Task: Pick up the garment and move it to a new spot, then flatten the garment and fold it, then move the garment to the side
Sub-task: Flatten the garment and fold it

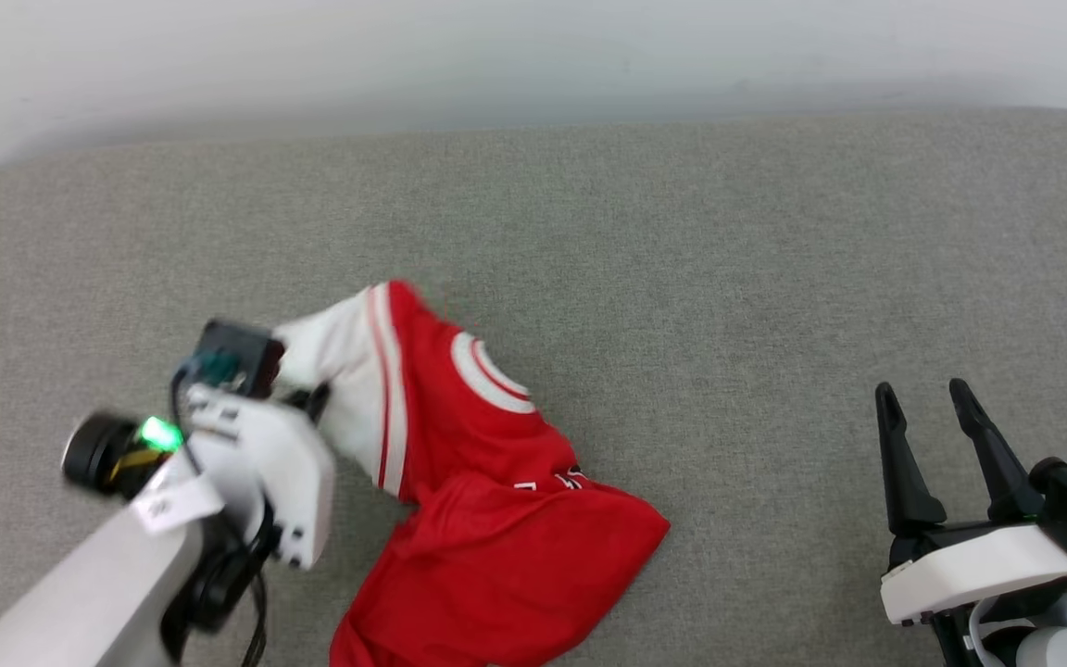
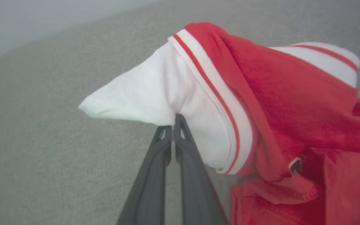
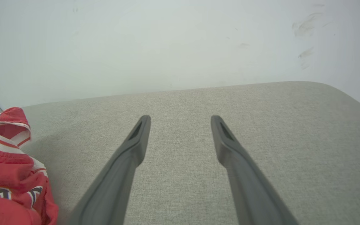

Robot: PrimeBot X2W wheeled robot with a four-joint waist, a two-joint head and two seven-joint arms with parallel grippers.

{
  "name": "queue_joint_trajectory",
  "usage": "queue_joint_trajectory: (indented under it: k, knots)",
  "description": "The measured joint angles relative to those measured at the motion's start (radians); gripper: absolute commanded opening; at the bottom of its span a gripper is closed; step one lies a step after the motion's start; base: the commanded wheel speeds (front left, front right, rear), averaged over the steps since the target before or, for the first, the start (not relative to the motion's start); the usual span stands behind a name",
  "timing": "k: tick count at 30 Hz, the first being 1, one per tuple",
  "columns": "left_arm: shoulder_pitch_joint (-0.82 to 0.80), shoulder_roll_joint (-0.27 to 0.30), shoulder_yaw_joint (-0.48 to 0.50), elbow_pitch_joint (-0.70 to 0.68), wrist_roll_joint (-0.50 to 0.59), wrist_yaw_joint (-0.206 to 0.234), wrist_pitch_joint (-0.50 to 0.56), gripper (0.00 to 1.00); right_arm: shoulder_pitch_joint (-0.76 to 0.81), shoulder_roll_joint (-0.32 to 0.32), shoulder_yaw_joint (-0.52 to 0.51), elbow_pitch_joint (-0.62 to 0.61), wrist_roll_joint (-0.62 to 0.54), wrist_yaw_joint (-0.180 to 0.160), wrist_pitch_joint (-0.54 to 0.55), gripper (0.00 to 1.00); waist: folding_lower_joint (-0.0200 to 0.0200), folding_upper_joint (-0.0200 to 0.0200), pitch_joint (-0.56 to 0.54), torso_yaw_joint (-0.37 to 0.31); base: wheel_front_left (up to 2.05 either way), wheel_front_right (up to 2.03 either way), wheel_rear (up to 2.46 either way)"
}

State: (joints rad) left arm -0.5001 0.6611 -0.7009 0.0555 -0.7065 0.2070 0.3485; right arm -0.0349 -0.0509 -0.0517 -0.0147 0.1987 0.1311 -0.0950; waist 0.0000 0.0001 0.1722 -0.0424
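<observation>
Pinching the garment (image 1: 487, 519) by its white sleeve (image 2: 155, 93), our left claw (image 2: 173, 123) is closed on the cloth. The red body lies bunched on the left half of the grey cushion (image 1: 728, 259), well short of its far edge. Our right claw (image 1: 922, 394) hangs spread open toward the right edge.

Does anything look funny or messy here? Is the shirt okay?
The red jersey shirt with white sleeves is not flat: it lies crumpled on the grey fabric surface, with its lettering mostly hidden in folds. The left jaws are shut on one white sleeve, holding it raised. Nothing looks torn.
</observation>
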Motion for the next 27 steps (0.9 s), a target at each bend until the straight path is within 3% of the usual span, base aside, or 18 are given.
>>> queue_joint_trajectory:
  k: [4,7,12,16,17,18,19,27]
  knots:
    - [0.168,0.033,0.058,-0.029,-0.081,0.091,-0.029,0.0,0.01,0.0,-0.003,-0.004,0.0,0.0,0.004,1.0,0.0,0.0,-0.013,0.004,0.0,0.0,0.0]
    - [0.285,0.035,0.088,-0.031,-0.141,0.132,-0.055,0.0,0.02,0.0,-0.004,-0.006,0.0,0.0,0.01,1.0,0.0,0.0,-0.024,0.007,0.0,0.0,0.0]
    - [0.419,0.007,0.101,0.007,-0.216,0.145,-0.09,0.0,0.024,0.0,-0.003,-0.014,-0.003,0.0,0.023,1.0,-0.0001,-0.0001,-0.036,0.012,0.0,0.0,0.0]
    - [0.442,-0.029,0.1,0.043,-0.238,0.12,-0.126,0.0,0.028,0.0,-0.005,-0.023,-0.005,0.0,0.03,1.0,0.0,0.0,-0.042,0.015,0.0,0.0,0.0]
    - [0.442,-0.041,0.102,0.048,-0.24,0.117,-0.141,0.31,0.031,0.0,-0.005,-0.025,-0.005,0.0,0.031,1.0,0.0,0.0,-0.044,0.016,0.0,0.0,0.0]
    - [0.442,-0.051,0.102,0.052,-0.24,0.111,-0.154,0.87,0.035,0.0,-0.005,-0.026,-0.005,0.0,0.034,1.0,0.0,0.0,-0.046,0.017,0.0,0.0,0.0]
    - [0.441,-0.06,0.102,0.055,-0.235,0.105,-0.172,1.0,0.036,0.0,-0.007,-0.028,-0.006,0.0,0.035,1.0,0.0,-0.0001,-0.05,0.018,0.0,0.0,0.0]
    - [0.402,-0.116,0.139,0.043,-0.158,0.092,-0.399,1.0,0.06,0.0,-0.02,-0.042,-0.014,0.0,0.062,1.0,0.0,0.0,-0.094,0.022,0.0,0.0,0.0]
